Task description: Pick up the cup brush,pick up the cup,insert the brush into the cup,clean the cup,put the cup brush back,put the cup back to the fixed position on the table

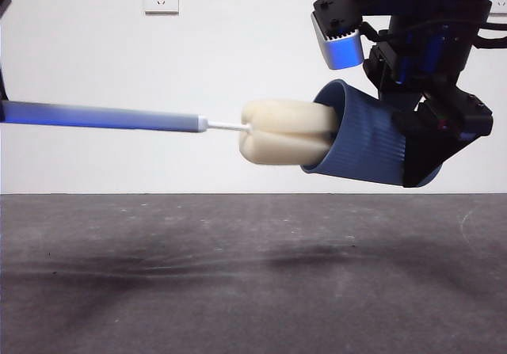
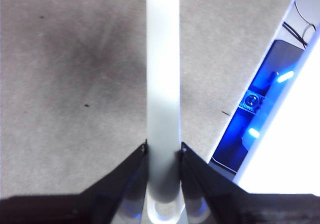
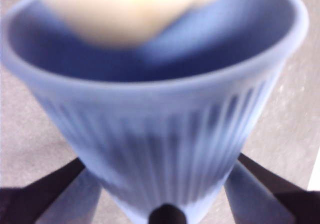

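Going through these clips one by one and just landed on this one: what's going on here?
Both arms are working above the table. The left gripper is shut on the grey handle of the cup brush, held level. The right gripper is shut on the blue cup, tipped on its side with its mouth toward the brush. The cream sponge head sits at the cup's mouth, partly inside. Neither thing touches the table.

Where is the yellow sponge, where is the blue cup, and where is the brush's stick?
sponge head (image 1: pixel 285 132), front view, middle of the cream sponge.
cup (image 1: pixel 368 144), front view, ribbed blue side wall.
cup brush handle (image 2: pixel 162 73), left wrist view, middle of the pale shaft.
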